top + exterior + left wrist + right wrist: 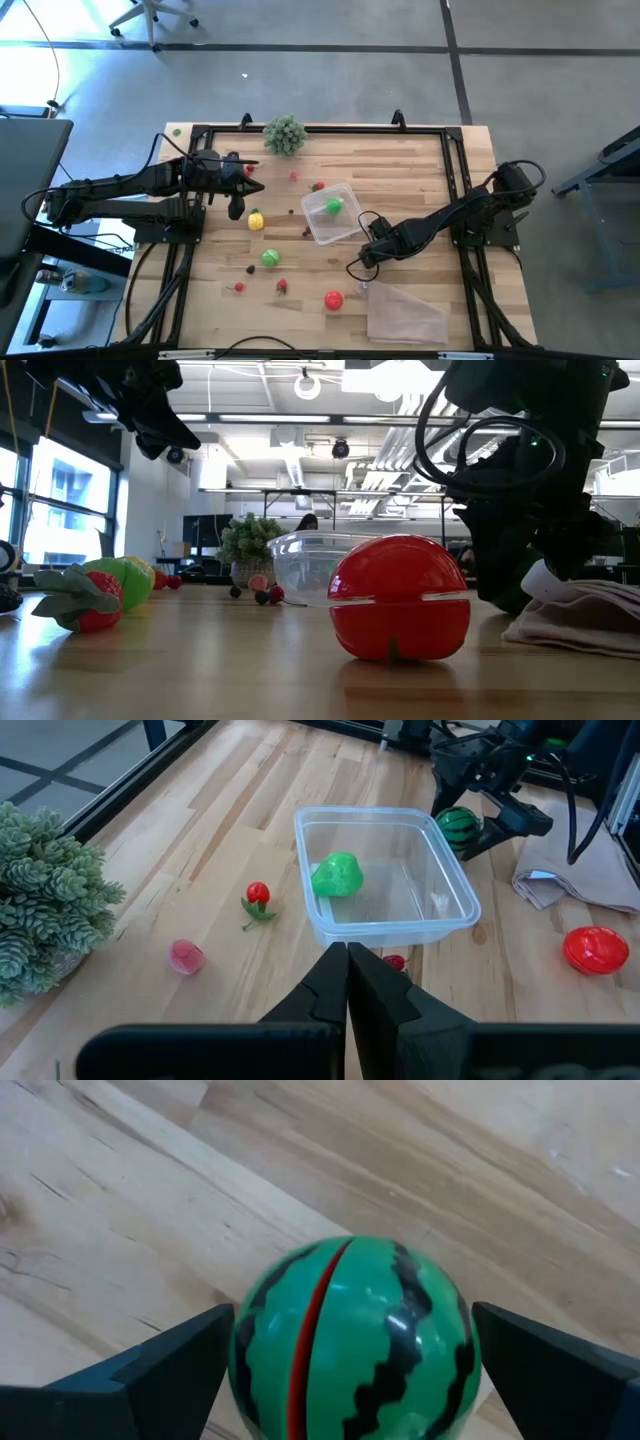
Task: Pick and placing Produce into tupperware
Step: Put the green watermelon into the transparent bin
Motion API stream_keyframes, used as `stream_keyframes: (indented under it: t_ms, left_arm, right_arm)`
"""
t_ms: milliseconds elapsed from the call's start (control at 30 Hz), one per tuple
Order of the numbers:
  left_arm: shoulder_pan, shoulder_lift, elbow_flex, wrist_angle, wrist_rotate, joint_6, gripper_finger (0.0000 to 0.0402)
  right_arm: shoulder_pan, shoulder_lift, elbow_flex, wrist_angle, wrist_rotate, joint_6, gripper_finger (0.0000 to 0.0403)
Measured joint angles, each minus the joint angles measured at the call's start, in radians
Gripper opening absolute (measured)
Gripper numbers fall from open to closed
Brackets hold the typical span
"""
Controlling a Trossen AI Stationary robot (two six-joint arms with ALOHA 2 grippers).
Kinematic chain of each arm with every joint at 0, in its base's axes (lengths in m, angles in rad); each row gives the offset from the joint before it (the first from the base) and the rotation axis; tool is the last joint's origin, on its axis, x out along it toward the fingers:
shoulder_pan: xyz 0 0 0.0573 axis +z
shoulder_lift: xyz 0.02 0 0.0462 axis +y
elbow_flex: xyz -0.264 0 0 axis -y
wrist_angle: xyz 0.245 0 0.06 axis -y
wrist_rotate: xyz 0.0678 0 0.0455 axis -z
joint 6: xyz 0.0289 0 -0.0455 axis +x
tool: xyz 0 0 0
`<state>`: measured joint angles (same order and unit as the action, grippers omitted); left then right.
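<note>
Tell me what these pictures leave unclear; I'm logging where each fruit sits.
- Striped melon: the right pincer straddles it; pad contact is cut off by the right wrist frame.
- Dark specks beside the tupperware, high view: too small to name.
- Tupperware contents, low view: red tomato blocks them.

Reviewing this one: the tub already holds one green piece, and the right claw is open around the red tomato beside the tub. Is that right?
Not quite. The right claw is open around the striped green melon ball, not the red tomato; the right wrist view shows it between the fingers. The tub does hold one green piece.
</note>
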<state>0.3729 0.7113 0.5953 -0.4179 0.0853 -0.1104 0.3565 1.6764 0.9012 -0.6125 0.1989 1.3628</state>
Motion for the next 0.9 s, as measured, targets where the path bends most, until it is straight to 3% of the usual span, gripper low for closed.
stream_keyframes:
  t_ms: [900]
  left_arm:
    - [0.000, 0.000, 0.000, 0.000, 0.000, 0.000, 0.0001]
  right_arm:
    - [-0.018, -0.001, 0.001, 0.036, 0.062, -0.082, 0.0319]
